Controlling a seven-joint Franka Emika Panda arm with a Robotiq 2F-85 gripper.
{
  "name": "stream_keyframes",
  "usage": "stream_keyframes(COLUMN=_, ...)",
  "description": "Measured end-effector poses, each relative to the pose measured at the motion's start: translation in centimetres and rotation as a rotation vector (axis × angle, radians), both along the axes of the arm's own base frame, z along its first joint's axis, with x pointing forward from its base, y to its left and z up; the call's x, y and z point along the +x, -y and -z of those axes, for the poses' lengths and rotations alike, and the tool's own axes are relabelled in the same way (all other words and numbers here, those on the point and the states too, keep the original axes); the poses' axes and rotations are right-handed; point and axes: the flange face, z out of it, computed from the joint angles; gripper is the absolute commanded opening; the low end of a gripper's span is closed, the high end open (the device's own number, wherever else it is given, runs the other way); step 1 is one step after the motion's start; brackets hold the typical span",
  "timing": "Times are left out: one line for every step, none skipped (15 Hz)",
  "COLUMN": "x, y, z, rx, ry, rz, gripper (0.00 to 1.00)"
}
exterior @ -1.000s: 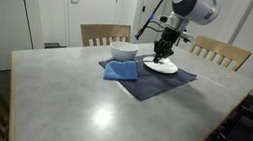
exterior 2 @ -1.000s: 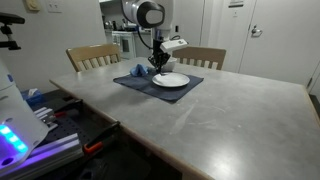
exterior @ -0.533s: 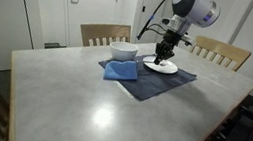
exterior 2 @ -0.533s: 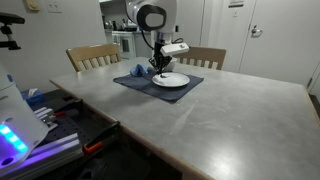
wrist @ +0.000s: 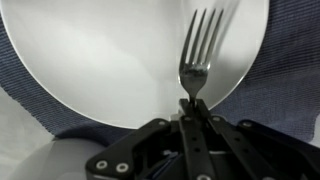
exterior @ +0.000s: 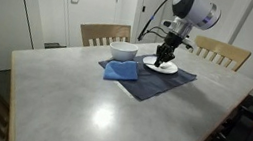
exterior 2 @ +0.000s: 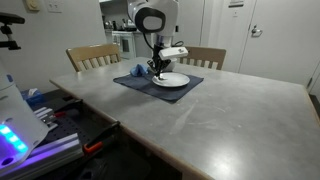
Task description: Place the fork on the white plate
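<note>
Claw (wrist: 191,112): clamped tight on the fork (wrist: 199,55) handle.
Fork axis: straight out from claw, tines over white plate (wrist: 90,60).

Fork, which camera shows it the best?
The wrist view. There the fork fills the picture: its tines reach over the white plate and its handle is pinched in the gripper. In both exterior views the fork is too small to make out; only the gripper by the plate shows.
</note>
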Motion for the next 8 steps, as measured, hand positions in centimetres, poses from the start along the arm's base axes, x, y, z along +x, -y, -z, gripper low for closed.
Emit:
stream_keyframes(x=-0.2, y=0.0, z=0.2, rx=0.0, ry=-0.005, rz=0.0, gripper=0.02)
stream_keyframes(x=-0.4, y=0.0, z=0.4, rx=0.0, ry=-0.01, rz=0.001, gripper=0.02)
stream_keyframes(x=-0.6, y=0.1, z=0.6, rx=0.0, ry=-0.016, rz=0.001, gripper=0.02)
stream_keyframes(x=-0.8, y=0.1, z=0.8, rx=0.0, ry=-0.022, rz=0.002, gripper=0.02)
stream_keyframes(x=-1.0, y=0.2, z=1.0, rx=-0.001, ry=-0.027, rz=0.002, gripper=0.02)
stream_keyframes(x=-1.2, y=0.2, z=1.2, rx=-0.004, ry=-0.032, rz=0.0, gripper=0.02)
stream_keyframes(x=-1.3, y=0.3, z=1.3, rx=-0.007, ry=-0.034, rz=-0.001, gripper=0.02)
stream_keyframes(x=-1.3, y=0.4, z=1.3, rx=-0.01, ry=-0.035, rz=-0.002, gripper=0.02)
